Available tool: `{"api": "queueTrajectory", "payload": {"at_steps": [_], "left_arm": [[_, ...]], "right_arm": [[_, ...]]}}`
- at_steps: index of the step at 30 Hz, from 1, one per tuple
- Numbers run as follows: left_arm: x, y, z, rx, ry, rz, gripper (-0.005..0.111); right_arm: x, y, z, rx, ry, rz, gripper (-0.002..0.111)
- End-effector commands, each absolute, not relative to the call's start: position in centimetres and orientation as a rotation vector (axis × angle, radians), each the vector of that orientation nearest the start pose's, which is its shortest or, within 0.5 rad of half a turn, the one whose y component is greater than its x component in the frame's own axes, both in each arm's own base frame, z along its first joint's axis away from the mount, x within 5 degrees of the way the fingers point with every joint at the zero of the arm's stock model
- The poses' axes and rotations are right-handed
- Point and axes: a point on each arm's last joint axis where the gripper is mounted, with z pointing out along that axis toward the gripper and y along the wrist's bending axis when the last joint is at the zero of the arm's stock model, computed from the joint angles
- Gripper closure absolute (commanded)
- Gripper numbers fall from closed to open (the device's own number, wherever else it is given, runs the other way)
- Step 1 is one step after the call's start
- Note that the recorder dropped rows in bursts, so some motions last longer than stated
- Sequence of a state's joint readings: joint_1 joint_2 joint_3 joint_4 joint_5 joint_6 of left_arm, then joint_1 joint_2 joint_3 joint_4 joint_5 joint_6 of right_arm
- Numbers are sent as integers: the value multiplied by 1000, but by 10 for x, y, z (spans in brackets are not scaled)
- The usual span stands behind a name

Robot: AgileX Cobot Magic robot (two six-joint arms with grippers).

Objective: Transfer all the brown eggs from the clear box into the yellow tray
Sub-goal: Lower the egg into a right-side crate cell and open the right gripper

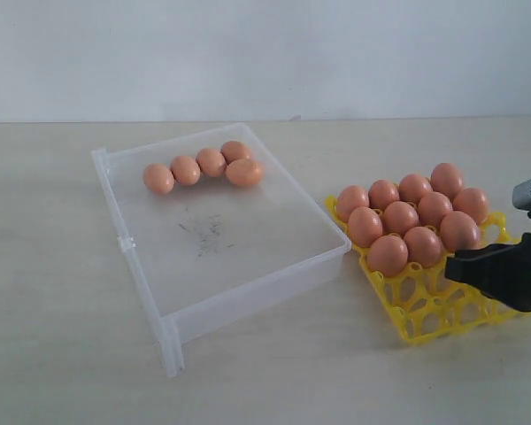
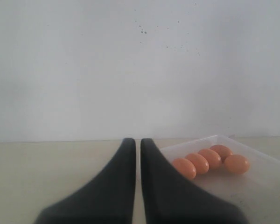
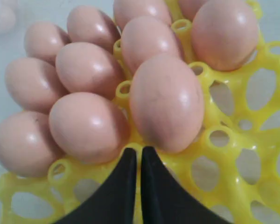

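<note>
Several brown eggs lie in a curved row at the far end of the clear box; the left wrist view shows the same eggs in the box. Several more brown eggs fill the far cups of the yellow tray. My right gripper hovers over the tray's near right part, shut and holding nothing. In the right wrist view its tips sit just before two eggs in the tray. My left gripper is shut and empty, away from the box.
The box and tray stand side by side on a pale tabletop before a white wall. Dark scuffs mark the box floor. The tray's near cups hold nothing.
</note>
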State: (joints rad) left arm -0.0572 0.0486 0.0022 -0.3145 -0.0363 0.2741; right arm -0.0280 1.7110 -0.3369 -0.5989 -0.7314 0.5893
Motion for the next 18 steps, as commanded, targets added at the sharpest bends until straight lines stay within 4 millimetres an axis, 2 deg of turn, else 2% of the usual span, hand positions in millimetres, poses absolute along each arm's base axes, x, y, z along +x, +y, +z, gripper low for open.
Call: {"api": "queueTrajectory", "payload": {"at_steps": [1, 4, 5, 7, 11, 15, 18], "left_arm": [[61, -2, 215, 2, 1487, -69, 103], [61, -2, 215, 2, 1487, -69, 103], [61, -2, 215, 2, 1487, -69, 103], [61, -2, 215, 2, 1487, -69, 103], [61, -2, 215, 2, 1487, -69, 103], [61, -2, 215, 2, 1487, -69, 103], [61, -2, 215, 2, 1487, -69, 103]], "right_arm": [[235, 27, 109, -56, 2250, 479, 109], [237, 29, 119, -85, 2178, 494, 109], [238, 30, 130, -125, 2104, 482, 109], [240, 26, 140, -61, 2052, 453, 109], [244, 19, 134, -45, 2171, 357, 109], [244, 21, 134, -37, 2168, 378, 109], [246, 22, 124, -29, 2199, 389, 109]]}}
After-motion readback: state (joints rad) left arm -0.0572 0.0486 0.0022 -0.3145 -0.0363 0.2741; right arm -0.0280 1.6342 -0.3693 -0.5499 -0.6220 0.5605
